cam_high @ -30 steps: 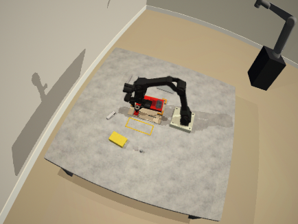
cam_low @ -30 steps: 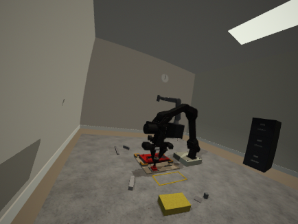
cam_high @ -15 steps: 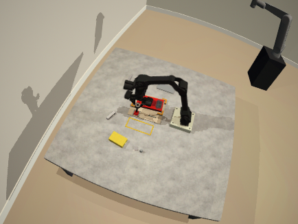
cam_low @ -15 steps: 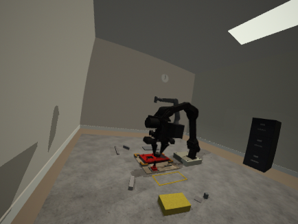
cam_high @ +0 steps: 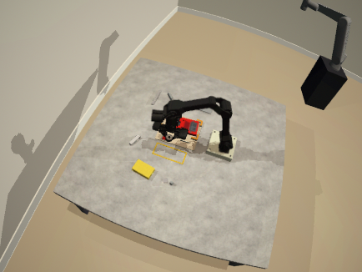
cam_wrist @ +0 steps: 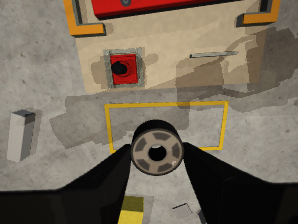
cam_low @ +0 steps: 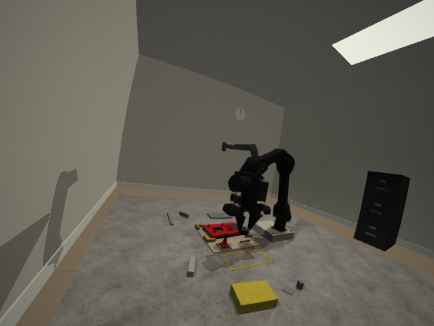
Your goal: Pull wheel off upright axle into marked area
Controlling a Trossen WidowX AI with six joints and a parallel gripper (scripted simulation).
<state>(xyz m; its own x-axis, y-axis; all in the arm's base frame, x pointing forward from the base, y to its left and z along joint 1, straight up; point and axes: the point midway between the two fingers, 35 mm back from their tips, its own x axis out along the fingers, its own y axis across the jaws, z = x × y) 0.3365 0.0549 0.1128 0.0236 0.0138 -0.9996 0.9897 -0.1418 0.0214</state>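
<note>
My gripper is shut on the wheel, a dark, round wheel with a grey spoked face and a centre hole. The wheel is held clear of the axle, raised above the work surface. The upright axle stands bare on its red square base at the board's left in the wrist view. The marked area is a yellow outline on the table beside the board. In the wrist view the wheel overlaps its lower line; its exact height is hard to tell.
The tan board carries a red panel, orange corner brackets and a thin metal rod. A yellow block and a pale bar lie outside the outline.
</note>
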